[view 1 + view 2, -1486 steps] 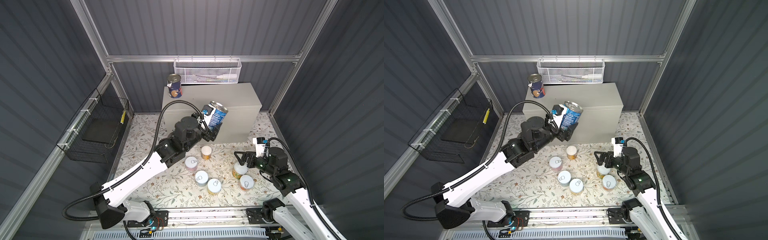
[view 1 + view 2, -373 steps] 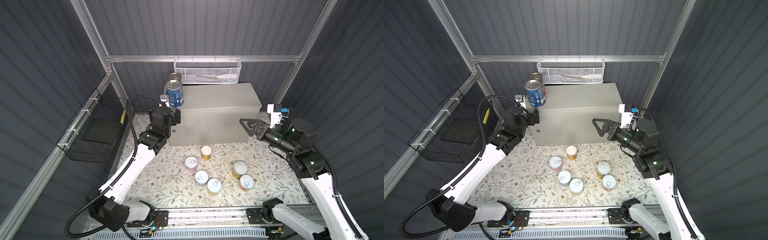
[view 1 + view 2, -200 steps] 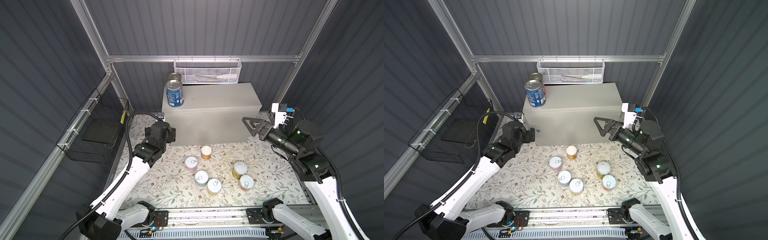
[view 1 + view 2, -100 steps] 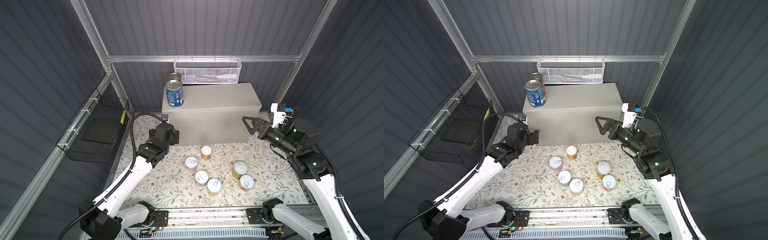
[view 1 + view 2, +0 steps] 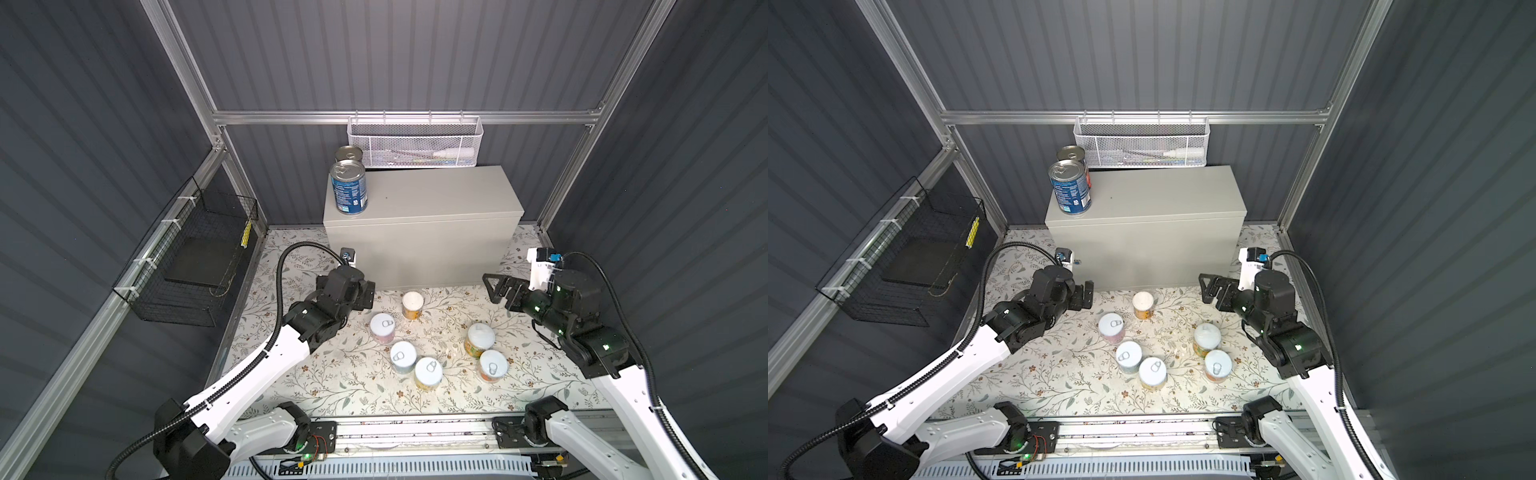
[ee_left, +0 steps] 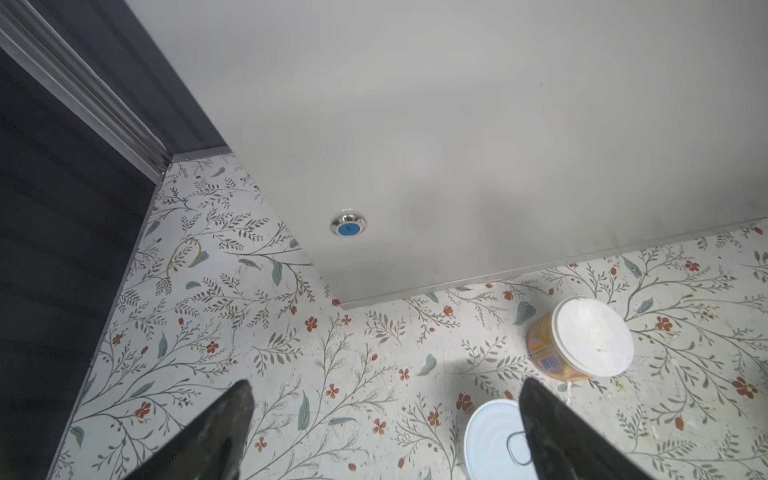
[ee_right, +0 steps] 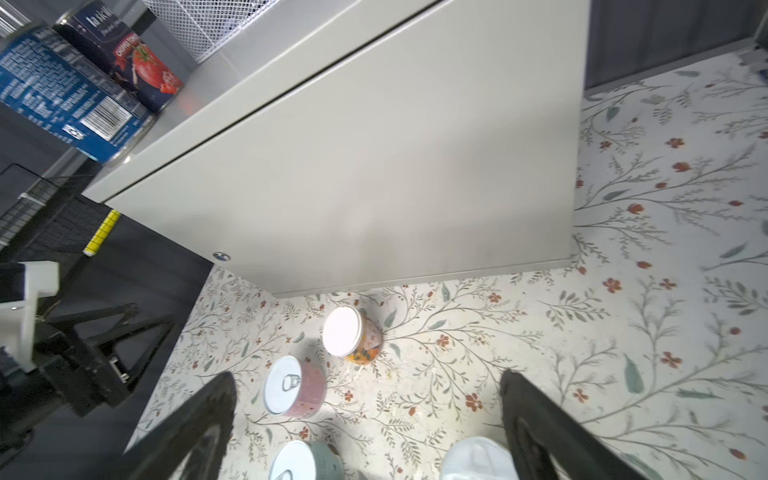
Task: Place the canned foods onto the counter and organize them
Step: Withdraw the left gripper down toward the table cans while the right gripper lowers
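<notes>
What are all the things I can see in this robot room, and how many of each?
floral mat: one, white with leaves and red flowers, covers the floor
cabinet: one, beige-grey, at the back
lock: one, silver with a blue centre, on the cabinet's front
large cans: two, silver lids, dark blue labels, on the cabinet's top, left end, one behind the other
small cans: six, white lids, orange, pink or pale labels, on the mat before the cabinet
mesh basket: one, white, hung above the cabinet
wire basket: one, black, hung at the left
left gripper: black, open, empty
right gripper: black, open, empty
</notes>
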Available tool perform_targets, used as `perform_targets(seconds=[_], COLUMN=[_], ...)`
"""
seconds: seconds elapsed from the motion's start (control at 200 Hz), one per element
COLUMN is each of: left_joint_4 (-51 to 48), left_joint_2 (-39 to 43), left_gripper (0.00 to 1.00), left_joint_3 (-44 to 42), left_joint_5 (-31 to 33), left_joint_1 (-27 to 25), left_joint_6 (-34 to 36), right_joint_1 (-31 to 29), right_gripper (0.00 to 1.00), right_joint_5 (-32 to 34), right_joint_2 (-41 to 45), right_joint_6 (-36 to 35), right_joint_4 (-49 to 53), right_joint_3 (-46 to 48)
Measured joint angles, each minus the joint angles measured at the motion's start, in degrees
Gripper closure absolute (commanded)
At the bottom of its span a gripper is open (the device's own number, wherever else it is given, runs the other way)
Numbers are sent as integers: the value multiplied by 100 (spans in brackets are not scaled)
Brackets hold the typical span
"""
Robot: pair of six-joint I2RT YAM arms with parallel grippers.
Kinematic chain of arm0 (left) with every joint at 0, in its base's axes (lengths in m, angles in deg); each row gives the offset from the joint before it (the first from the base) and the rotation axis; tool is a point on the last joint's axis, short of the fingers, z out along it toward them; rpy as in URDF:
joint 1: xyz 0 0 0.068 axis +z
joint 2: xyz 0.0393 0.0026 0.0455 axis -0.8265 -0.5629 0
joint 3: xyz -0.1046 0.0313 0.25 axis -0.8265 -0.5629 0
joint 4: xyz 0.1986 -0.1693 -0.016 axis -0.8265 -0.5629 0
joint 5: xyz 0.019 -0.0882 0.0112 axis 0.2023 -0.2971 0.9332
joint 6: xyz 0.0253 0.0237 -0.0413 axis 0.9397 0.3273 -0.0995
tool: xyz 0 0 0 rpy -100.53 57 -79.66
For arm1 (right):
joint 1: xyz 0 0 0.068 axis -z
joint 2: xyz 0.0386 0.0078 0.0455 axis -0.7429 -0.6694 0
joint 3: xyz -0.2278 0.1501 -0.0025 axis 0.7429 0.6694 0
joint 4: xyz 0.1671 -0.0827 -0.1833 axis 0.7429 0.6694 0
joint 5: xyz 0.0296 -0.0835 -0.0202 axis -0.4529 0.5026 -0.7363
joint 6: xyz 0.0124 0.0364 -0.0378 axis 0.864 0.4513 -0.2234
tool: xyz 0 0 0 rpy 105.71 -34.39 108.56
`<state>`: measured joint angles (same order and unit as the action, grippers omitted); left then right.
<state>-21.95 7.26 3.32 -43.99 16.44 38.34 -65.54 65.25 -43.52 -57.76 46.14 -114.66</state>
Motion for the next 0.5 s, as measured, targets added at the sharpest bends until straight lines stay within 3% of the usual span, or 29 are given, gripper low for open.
perform_targets(seconds=[0.19, 0.5], left_joint_4=[157, 260], left_joint_2=[387, 708], left_gripper=[0, 0], left_joint_3=[-527, -1123], left_joint_5=[-188, -302], left_joint_1=[-107, -297], left_joint_6=[-293, -688], right_joint_1=[0, 0], right_gripper=[1, 1], right_joint_5=[186, 20], right_joint_2=[144, -507], right_joint_6=[-164, -227], right_joint_4=[232, 352], right_joint_3=[398, 1025])
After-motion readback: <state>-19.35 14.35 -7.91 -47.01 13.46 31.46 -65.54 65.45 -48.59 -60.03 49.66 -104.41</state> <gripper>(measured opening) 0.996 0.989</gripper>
